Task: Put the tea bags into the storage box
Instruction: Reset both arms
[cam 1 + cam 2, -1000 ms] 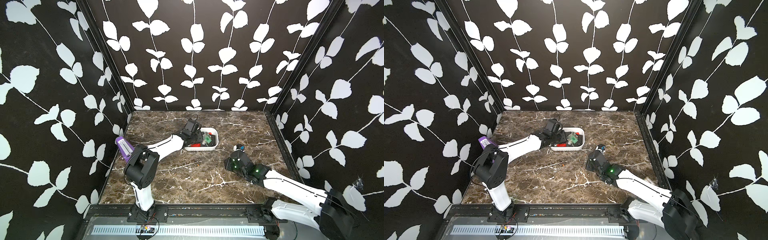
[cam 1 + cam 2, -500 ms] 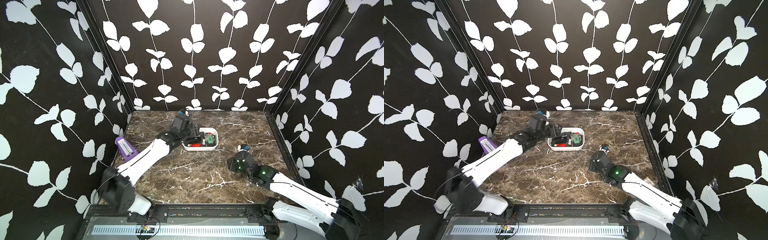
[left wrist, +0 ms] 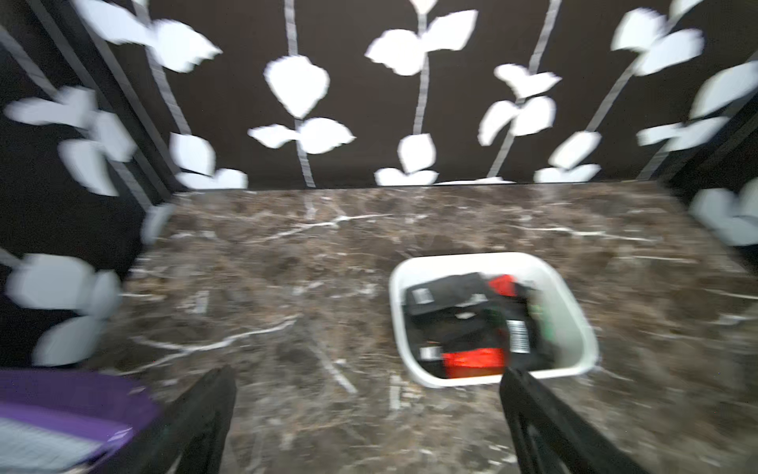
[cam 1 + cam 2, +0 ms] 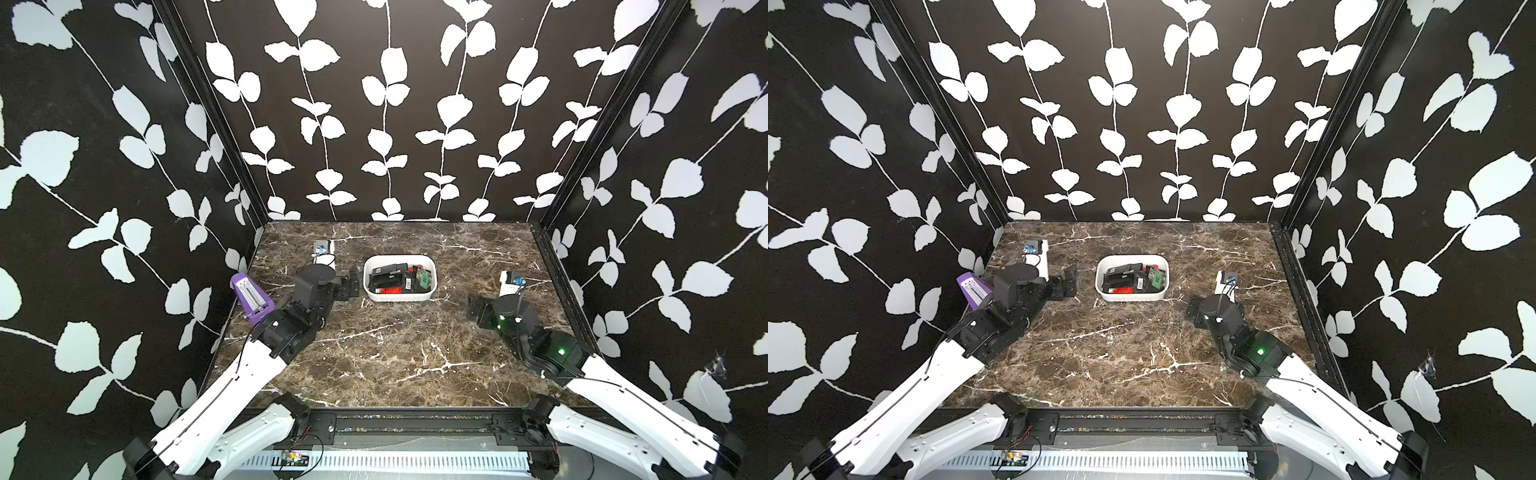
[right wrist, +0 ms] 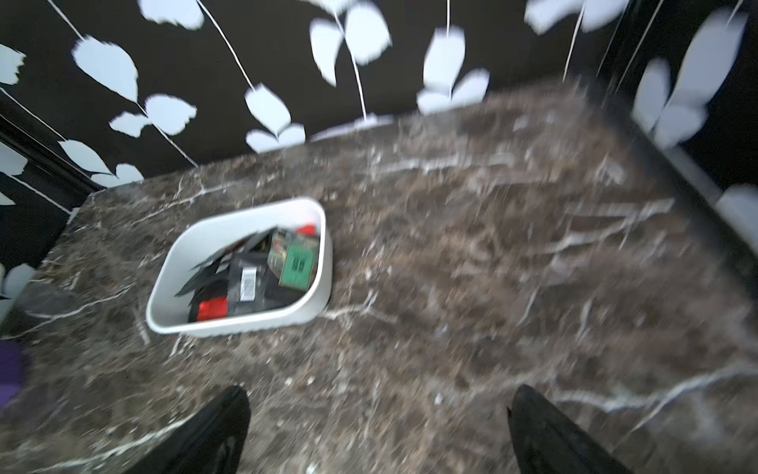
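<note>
Since all tea bags point(image 4: 388, 278) we see lie in storage box point(image 4: 399, 297), w/ left gripper point(image 3: 365, 373) & right gripper point(image 5: 379, 392) wide, empty, task's prob. done.

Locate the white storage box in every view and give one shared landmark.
Top view: storage box at centre, between the arms.
Top view: storage box, same place.
Left wrist: storage box close ahead of left end effector.
Right wrist: storage box farther ahead of right end effector.
Shared landmark: red tea bag by its near wall.

Left pincer point(image 3: 367, 381) and right pincer point(image 5: 379, 398) gape wide, empty.
</note>
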Robot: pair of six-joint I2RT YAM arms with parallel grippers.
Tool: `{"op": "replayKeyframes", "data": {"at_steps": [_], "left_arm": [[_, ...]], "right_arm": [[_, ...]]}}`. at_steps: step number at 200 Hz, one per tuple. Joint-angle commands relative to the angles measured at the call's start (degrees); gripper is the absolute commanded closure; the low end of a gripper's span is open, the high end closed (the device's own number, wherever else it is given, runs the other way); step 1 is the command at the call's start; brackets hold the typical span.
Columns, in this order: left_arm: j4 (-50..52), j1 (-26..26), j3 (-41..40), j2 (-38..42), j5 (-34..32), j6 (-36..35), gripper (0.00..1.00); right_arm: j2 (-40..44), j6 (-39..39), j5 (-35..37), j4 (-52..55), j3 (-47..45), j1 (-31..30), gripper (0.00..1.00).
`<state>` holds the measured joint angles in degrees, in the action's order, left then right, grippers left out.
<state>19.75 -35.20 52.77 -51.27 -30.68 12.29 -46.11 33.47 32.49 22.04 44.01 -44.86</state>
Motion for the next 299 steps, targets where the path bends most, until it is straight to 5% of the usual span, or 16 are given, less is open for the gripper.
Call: {"op": "replayKeyframes", "data": {"at_steps": [1, 22, 33, 132, 204, 285, 299], "left_arm": [[-5.6, 0.3, -5.6, 1.0, -17.5, -7.8, 0.01], [-16.1, 1.3, -11.8, 0.7, -16.6, -14.5, 0.01], [-20.4, 2.2, -14.0, -0.7, -15.7, -15.8, 0.01], [-36.3, 21.5, -23.9, -13.8, -4.1, -11.8, 0.01], [-54.4, 24.0, -27.9, -26.7, 3.8, -15.9, 0.01], [-77.4, 28.1, -32.2, -38.6, 16.1, -20.6, 0.01], [-73.4, 28.2, -31.5, -37.8, 16.7, -20.0, 0.01]], "right_arm": [[1.8, -25.5, 5.7, -17.0, -4.2, -0.3, 0.01], [1.5, -44.0, 5.7, -26.5, -8.1, -0.3, 0.01], [0.8, -46.6, 10.3, -34.7, -11.6, 0.1, 0.01], [-10.5, -33.5, -2.6, -43.9, -20.3, 30.9, 0.01], [-23.8, -29.6, -10.0, -58.3, -24.2, 38.2, 0.01], [-35.6, -34.3, -18.6, -72.9, -25.0, 40.5, 0.00], [-38.3, -33.9, -19.1, -76.4, -25.7, 40.8, 0.01]]}}
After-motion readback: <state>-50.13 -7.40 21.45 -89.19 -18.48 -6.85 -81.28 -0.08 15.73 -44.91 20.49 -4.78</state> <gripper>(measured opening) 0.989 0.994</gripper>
